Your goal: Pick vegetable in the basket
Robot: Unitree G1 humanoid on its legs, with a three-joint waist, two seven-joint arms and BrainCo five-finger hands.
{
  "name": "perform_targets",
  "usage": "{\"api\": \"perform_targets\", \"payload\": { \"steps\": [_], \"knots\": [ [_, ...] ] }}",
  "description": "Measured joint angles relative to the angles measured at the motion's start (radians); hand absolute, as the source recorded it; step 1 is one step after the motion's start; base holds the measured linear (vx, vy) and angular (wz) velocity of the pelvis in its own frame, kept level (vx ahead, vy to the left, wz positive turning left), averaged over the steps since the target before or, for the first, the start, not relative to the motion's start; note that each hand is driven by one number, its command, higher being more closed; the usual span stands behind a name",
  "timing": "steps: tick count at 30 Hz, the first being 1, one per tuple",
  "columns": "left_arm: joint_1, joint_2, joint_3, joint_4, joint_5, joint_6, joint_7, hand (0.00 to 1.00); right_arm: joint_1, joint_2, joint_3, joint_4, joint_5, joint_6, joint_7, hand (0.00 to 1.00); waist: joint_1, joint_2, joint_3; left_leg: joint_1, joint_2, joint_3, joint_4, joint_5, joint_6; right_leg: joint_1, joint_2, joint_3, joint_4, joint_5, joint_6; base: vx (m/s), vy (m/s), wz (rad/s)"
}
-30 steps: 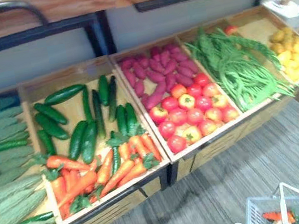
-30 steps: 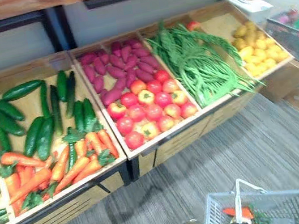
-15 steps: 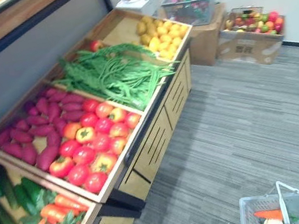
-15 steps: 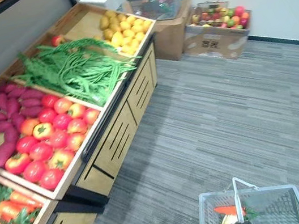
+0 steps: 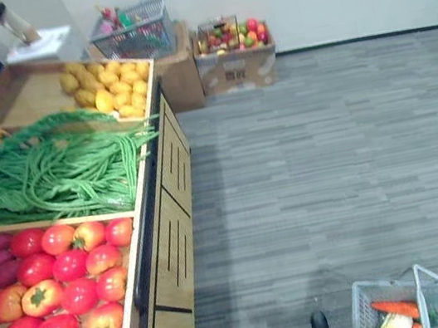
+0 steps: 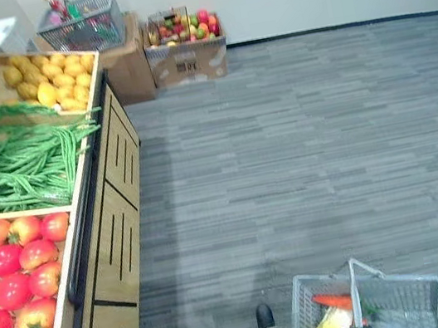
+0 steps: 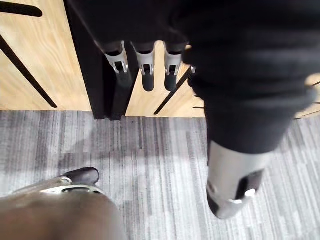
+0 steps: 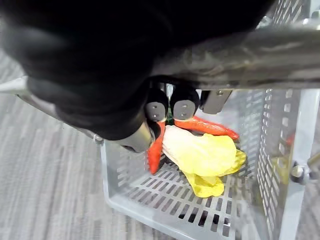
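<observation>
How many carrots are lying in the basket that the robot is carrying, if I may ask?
2. One carrot lies beside the yellow leafy vegetable in the basket, a second carrot beyond it. Others may be hidden beneath the leaves.

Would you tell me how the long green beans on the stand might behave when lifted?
The long green beans look thin and bent, so probably floppy. They lie tangled in a heap, so lifting a few would likely drag neighbours along.
</observation>
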Motion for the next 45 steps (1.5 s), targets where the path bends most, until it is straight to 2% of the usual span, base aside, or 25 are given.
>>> {"api": "perform_targets", "payload": {
  "steps": [4, 7, 8, 9, 10, 11, 12, 14, 18, 21, 22, 24, 26, 31, 33, 36, 38, 40, 45],
  "knots": [
    [-0.014, 0.010, -0.037, 0.000, -0.003, -0.002, 0.001, 0.00, 0.014, 0.007, 0.012, -0.032, 0.018, 0.002, -0.005, 1.00, 0.000, -0.016, 0.009, 0.002, -0.037, 0.084, -0.001, 0.000, 0.001, -0.053, -0.028, 0.067, 0.031, 0.015, 0.022, -0.04, 0.133, -0.50],
    [-0.028, 0.022, -0.055, -0.001, -0.003, -0.006, 0.001, 0.00, 0.015, 0.015, 0.055, -0.064, 0.017, -0.003, 0.000, 1.00, -0.001, -0.036, 0.018, 0.008, -0.040, 0.134, -0.003, 0.000, 0.001, -0.087, -0.028, 0.072, 0.067, 0.018, 0.024, -0.08, 0.044, -0.48],
    [-0.035, 0.029, -0.055, 0.002, -0.003, -0.006, 0.001, 0.00, 0.012, 0.030, 0.078, -0.072, 0.013, -0.005, 0.001, 1.00, 0.003, -0.047, 0.026, 0.015, -0.028, 0.167, 0.000, 0.001, 0.005, -0.110, -0.029, 0.002, 0.107, 0.010, 0.007, -0.09, -0.035, -0.34],
    [-0.036, 0.030, -0.055, 0.005, -0.003, -0.006, 0.001, 0.00, 0.013, 0.036, 0.079, -0.073, 0.006, -0.006, 0.004, 1.00, 0.003, -0.047, 0.027, 0.017, -0.021, 0.185, 0.000, 0.000, 0.010, -0.119, -0.036, -0.048, 0.134, -0.014, -0.020, -0.12, -0.070, -0.25],
    [-0.038, 0.030, -0.056, 0.006, -0.003, -0.005, 0.001, 0.00, 0.014, 0.051, 0.074, -0.073, -0.005, -0.006, 0.004, 1.00, 0.003, -0.047, 0.027, 0.024, -0.006, 0.205, 0.000, -0.005, 0.020, -0.136, -0.066, -0.176, 0.228, -0.065, -0.070, 0.00, -0.096, -0.11],
    [-0.036, 0.033, -0.054, 0.005, -0.003, -0.005, 0.001, 0.00, 0.022, 0.059, 0.068, -0.071, -0.005, -0.006, 0.005, 1.00, 0.006, -0.053, 0.026, 0.047, 0.001, 0.210, 0.000, -0.006, 0.018, -0.131, -0.094, -0.265, 0.281, -0.097, -0.063, 0.03, -0.108, -0.11],
    [-0.037, 0.035, -0.052, 0.006, -0.003, -0.005, 0.000, 0.00, 0.024, 0.063, 0.068, -0.068, -0.004, -0.005, 0.008, 1.00, 0.008, -0.058, 0.025, 0.054, 0.003, 0.210, 0.001, -0.008, 0.016, -0.129, -0.091, -0.274, 0.284, -0.101, -0.049, 0.07, -0.110, -0.11],
    [-0.038, 0.036, -0.051, 0.006, -0.003, -0.005, -0.003, 0.00, 0.023, 0.065, 0.068, -0.066, -0.005, -0.006, 0.012, 1.00, 0.010, -0.058, 0.016, 0.052, 0.019, 0.209, 0.004, -0.012, 0.007, -0.128, -0.064, -0.266, 0.285, -0.106, -0.053, 0.01, -0.137, -0.15],
    [-0.040, 0.028, -0.045, 0.018, -0.004, -0.005, -0.019, 0.00, 0.013, 0.064, 0.068, -0.059, -0.021, -0.003, 0.020, 1.00, 0.006, -0.035, 0.008, 0.048, 0.054, 0.210, 0.004, -0.009, 0.001, -0.114, -0.005, -0.246, 0.209, -0.096, -0.051, 0.03, -0.115, -0.20],
    [-0.041, 0.027, -0.044, 0.024, -0.004, -0.005, -0.022, 0.00, 0.008, 0.064, 0.069, -0.032, -0.021, -0.002, 0.021, 1.00, 0.009, -0.031, 0.003, 0.049, 0.066, 0.209, 0.005, 0.001, -0.011, -0.070, 0.030, -0.234, 0.087, -0.039, -0.062, 0.05, -0.023, -0.19],
    [-0.041, 0.027, -0.042, 0.026, -0.006, -0.005, -0.022, 0.00, 0.004, 0.064, 0.073, -0.022, -0.021, -0.002, 0.022, 1.00, 0.009, -0.030, 0.002, 0.049, 0.063, 0.210, 0.008, 0.006, -0.013, -0.038, 0.038, -0.225, 0.006, 0.005, -0.061, 0.04, 0.022, -0.25],
    [-0.041, 0.028, -0.041, 0.033, -0.016, -0.004, -0.022, 0.00, 0.012, 0.065, 0.075, -0.020, -0.020, 0.001, 0.026, 1.00, 0.007, -0.029, 0.002, 0.051, 0.056, 0.211, 0.020, 0.007, -0.012, 0.000, 0.038, -0.217, -0.070, 0.048, -0.060, 0.05, 0.051, -0.18],
    [-0.038, 0.028, -0.041, 0.039, -0.023, -0.003, -0.024, 0.00, 0.019, 0.064, 0.075, -0.018, -0.018, 0.002, 0.032, 1.00, 0.003, -0.024, 0.000, 0.054, 0.051, 0.210, 0.034, 0.007, -0.012, 0.008, 0.031, -0.212, -0.070, 0.056, -0.057, 0.03, 0.084, -0.10],
    [-0.039, 0.027, -0.031, 0.054, -0.090, -0.004, -0.042, 0.00, 0.022, 0.046, 0.080, -0.001, -0.012, -0.003, 0.040, 1.00, 0.006, -0.022, -0.003, 0.061, 0.048, 0.209, 0.115, 0.007, -0.012, 0.034, 0.020, -0.176, -0.070, 0.053, -0.057, 0.03, 0.048, -0.21],
    [-0.038, 0.018, -0.027, 0.056, -0.130, -0.005, -0.044, 0.00, 0.023, 0.029, 0.081, -0.001, -0.012, -0.003, 0.040, 1.00, 0.006, -0.012, -0.006, 0.042, 0.044, 0.198, 0.185, 0.007, -0.012, 0.039, 0.012, -0.151, -0.070, 0.052, -0.055, 0.03, 0.025, -0.32],
    [-0.037, 0.014, -0.022, 0.068, -0.142, -0.005, -0.045, 0.00, 0.025, 0.003, 0.089, 0.001, -0.013, -0.003, 0.041, 1.00, 0.006, -0.001, -0.014, 0.024, 0.029, 0.119, 0.235, 0.024, -0.011, 0.040, 0.002, -0.110, -0.070, 0.054, -0.052, 0.02, 0.035, -0.31],
    [-0.039, 0.006, -0.023, 0.073, -0.142, -0.005, -0.048, 0.00, 0.029, -0.002, 0.087, 0.000, -0.012, -0.005, 0.040, 1.00, -0.001, 0.000, -0.016, 0.017, 0.020, 0.094, 0.226, 0.028, -0.010, 0.031, -0.004, -0.107, -0.070, 0.054, -0.051, 0.00, 0.045, -0.12],
    [-0.043, -0.017, -0.024, 0.073, -0.141, -0.006, -0.056, 0.00, 0.037, -0.013, 0.074, 0.000, -0.004, -0.006, 0.038, 1.00, -0.005, 0.014, -0.033, 0.025, 0.012, 0.097, 0.165, 0.027, -0.010, 0.004, -0.001, -0.104, -0.070, 0.059, -0.044, 0.00, 0.059, -0.03],
    [-0.054, -0.022, -0.044, 0.074, -0.139, -0.006, -0.058, 0.00, 0.034, -0.006, 0.080, -0.008, 0.000, -0.008, 0.038, 1.00, -0.003, 0.007, -0.030, 0.054, -0.001, 0.121, 0.071, -0.001, -0.004, -0.035, 0.016, -0.065, -0.063, 0.093, -0.035, -0.08, 0.103, -0.27]
  ]
}}
